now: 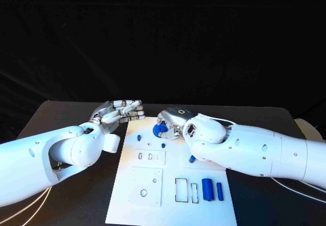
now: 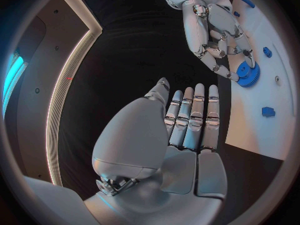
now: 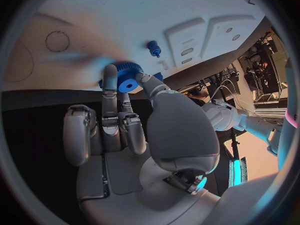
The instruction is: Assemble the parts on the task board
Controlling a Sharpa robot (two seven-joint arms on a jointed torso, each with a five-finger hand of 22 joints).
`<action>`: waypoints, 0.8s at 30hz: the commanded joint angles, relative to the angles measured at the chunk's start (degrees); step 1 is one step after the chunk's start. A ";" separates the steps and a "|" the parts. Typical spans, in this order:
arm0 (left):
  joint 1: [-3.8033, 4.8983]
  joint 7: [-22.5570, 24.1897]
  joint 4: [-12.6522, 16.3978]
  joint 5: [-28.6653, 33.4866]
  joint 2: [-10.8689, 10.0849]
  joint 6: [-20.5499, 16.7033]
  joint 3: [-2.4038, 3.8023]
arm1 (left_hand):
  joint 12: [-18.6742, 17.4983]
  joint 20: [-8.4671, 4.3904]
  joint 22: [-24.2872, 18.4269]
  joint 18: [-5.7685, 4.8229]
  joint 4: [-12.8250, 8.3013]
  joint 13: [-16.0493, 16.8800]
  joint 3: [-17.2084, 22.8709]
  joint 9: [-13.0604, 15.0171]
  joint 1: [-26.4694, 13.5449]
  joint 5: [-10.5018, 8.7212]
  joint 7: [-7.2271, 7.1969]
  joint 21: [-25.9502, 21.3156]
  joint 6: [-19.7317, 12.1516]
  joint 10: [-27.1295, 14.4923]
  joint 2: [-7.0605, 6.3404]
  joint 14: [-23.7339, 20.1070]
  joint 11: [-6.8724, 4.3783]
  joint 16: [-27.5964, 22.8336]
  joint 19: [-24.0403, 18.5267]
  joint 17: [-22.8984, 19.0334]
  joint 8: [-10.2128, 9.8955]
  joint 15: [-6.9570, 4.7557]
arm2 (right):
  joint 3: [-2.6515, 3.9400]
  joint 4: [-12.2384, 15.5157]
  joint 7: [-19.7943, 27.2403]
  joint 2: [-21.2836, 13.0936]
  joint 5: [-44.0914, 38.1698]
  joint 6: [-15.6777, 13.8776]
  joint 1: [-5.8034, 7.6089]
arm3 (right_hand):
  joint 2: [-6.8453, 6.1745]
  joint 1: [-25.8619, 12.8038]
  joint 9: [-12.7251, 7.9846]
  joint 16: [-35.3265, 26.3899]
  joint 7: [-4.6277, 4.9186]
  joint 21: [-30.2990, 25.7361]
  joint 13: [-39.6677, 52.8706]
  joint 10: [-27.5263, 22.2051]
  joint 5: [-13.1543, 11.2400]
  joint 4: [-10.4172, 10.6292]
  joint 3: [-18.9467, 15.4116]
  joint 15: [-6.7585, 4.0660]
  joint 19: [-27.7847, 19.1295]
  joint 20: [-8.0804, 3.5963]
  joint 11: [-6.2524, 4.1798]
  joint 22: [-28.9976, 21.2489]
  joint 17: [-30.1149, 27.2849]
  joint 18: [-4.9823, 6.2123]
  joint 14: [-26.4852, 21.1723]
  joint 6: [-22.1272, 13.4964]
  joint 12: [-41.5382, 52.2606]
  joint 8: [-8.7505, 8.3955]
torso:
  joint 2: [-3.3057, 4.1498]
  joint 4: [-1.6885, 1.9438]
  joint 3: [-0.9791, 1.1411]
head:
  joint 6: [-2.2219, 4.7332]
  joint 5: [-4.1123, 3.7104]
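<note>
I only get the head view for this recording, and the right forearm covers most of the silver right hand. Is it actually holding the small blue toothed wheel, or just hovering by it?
Observer: It is holding it. The right wrist view shows the right hand pinching the blue toothed wheel between thumb and a finger, over the white task board. I cannot tell whether the wheel touches the board.
Operator: And the left hand's palm faces away from me. Anything in it?
Observer: Nothing. The left wrist view shows the left hand with a bare palm and straight fingers, over the black table beside the board.
</note>
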 commanded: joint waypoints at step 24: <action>0.07 0.36 0.10 0.05 -0.08 0.43 0.05 | -0.33 0.04 -0.05 0.77 -0.03 0.04 -0.28 -0.06 -0.18 0.03 0.08 -0.29 0.44 0.49 0.48 0.51 0.11 -0.39 0.37 -0.10 -0.29 0.02 | -0.14 0.41 0.35 -1.49 1.96 2.62 -0.21 | 0.18 -4.48 -2.13 -0.38 1.16 -0.39 15.06 6.02 -3.90 4.25 -4.87 0.91 0.03 1.33 1.19 3.15 0.54 -0.50 1.31 -3.48 0.22 -4.62 | -0.01 0.04 0.00 | 0.20 -0.16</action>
